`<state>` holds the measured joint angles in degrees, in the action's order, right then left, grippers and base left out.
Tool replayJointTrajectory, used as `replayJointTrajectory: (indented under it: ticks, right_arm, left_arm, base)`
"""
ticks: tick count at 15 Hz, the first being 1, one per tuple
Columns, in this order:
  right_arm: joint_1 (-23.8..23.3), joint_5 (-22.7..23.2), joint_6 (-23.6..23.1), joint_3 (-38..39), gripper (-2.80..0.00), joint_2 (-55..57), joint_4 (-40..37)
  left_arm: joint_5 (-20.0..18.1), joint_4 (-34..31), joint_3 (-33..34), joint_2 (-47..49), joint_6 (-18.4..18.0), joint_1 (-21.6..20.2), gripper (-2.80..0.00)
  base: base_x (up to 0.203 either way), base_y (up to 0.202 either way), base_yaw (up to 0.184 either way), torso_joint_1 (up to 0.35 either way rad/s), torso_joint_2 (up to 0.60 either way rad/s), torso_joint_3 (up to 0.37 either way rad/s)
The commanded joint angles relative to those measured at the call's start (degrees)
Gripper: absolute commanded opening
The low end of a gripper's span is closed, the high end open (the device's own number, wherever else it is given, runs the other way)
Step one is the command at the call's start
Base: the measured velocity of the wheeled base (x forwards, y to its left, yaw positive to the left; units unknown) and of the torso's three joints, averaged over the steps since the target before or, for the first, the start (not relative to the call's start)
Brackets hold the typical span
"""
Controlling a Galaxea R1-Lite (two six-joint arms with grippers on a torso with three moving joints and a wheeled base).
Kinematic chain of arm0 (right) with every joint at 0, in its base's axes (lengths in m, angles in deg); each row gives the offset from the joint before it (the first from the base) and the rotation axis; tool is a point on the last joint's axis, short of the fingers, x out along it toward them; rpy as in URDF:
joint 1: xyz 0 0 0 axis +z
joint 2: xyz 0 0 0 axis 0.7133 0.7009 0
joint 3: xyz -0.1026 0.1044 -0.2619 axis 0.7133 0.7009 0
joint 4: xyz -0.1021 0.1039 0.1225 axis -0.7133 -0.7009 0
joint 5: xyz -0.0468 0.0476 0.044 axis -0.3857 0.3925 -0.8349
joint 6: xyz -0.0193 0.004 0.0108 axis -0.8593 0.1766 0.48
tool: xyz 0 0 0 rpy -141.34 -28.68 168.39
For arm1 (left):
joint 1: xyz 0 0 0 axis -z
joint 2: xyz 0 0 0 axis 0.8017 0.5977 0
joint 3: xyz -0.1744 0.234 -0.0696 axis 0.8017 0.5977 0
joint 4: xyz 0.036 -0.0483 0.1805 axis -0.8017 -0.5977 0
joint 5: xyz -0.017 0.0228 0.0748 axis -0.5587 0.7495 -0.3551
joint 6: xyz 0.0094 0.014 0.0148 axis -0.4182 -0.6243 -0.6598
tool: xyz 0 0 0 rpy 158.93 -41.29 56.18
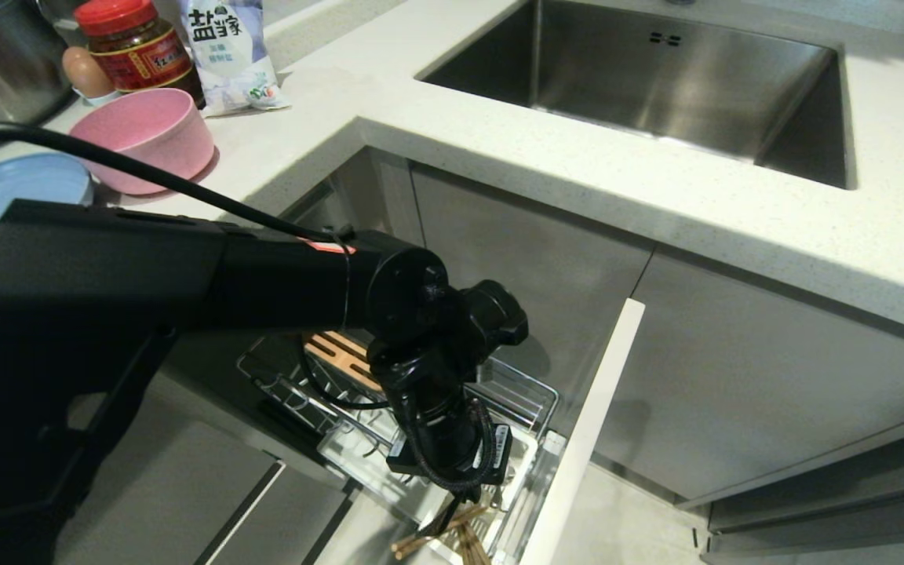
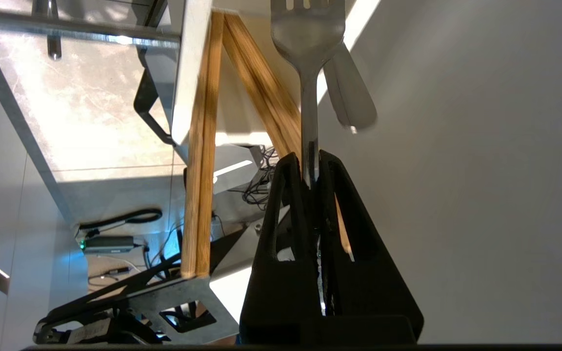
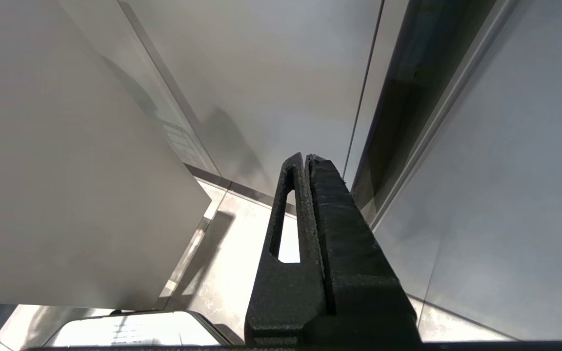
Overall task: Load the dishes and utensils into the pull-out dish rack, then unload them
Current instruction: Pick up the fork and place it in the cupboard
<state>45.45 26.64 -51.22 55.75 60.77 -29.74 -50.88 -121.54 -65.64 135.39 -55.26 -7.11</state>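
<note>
Left gripper [image 2: 311, 158] clenched on one silver fork [image 2: 309, 58], low over pull-out dish rack [image 1: 515, 396]. Four wooden chopsticks [image 2: 202, 170] and one spoon [image 2: 351, 92] beside it, clear only from left wrist. Right gripper [image 3: 304, 158] closed, empty, beside cabinet fronts. On counter, head view only: one pink bowl [image 1: 146, 133], one blue plate [image 1: 5, 184].

A matte pink bowl [image 1: 144, 138] sits beside a light-blue plate [image 1: 9, 188] on the white speckled bench [image 1: 577, 180]. Behind the bowl stands a red-lidded jar [image 1: 136, 49]. Below the bench, light-brown chopsticks [image 2: 202, 185] lie against a chrome wire rack [image 1: 515, 396], and the left gripper holds a silver fork. The left end effector [image 2: 311, 161] is black.
</note>
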Motion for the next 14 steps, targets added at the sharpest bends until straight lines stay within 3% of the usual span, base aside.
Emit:
replayJointTrajectory:
  ticks: [1, 14]
  right_arm:
    - [-0.04, 0.00, 0.05, 0.00, -2.80, -0.24, 0.03]
    - [-0.04, 0.01, 0.05, 0.00, -2.80, -0.24, 0.03]
  left_arm:
    - [-0.02, -0.33, -0.89, 2.36, 0.16, -0.30, -2.80]
    - [-0.05, -0.07, -4.63, 6.92, 0.07, -2.46, -2.80]
  base:
    - [0.000, 0.000, 0.000, 0.000, 0.00, 0.000]
    - [0.000, 0.000, 0.000, 0.000, 0.00, 0.000]
